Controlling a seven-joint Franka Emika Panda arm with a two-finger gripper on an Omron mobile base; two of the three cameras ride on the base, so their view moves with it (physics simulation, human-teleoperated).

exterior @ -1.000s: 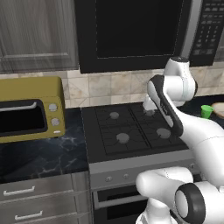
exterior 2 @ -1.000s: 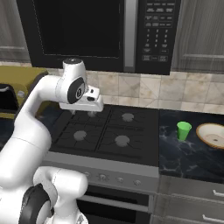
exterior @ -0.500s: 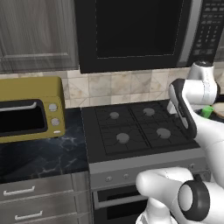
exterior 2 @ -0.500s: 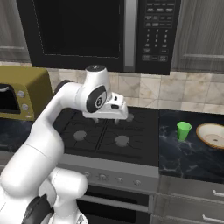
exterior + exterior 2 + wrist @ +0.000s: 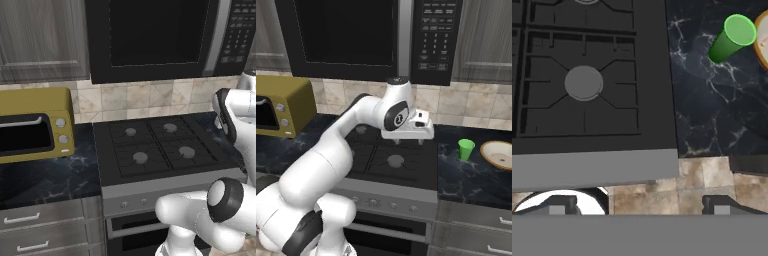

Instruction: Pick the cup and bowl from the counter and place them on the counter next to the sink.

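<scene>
The green cup [image 5: 466,149] stands upright on the black marble counter [image 5: 468,177] right of the stove. The tan bowl [image 5: 498,154] lies just to its right, cut off by the frame edge. My gripper [image 5: 409,142] hangs open and empty above the stove's front right edge, some way left of the cup. In the hand view the open gripper [image 5: 639,205] looks down on the stove's right edge, with the cup [image 5: 732,37] and a sliver of the bowl [image 5: 762,35] on the counter [image 5: 712,110] at the upper right. The sink is out of view.
The black gas stove [image 5: 391,157] lies under the arm, seen also from the left as the stove [image 5: 160,147]. A yellow toaster oven [image 5: 32,125] sits on the counter left of it. A black microwave [image 5: 431,40] hangs overhead, close above the arm.
The arm has swung to the right across the stove, bringing the gripper closer to the cup. The jaws stay open; cup and bowl have not moved.
</scene>
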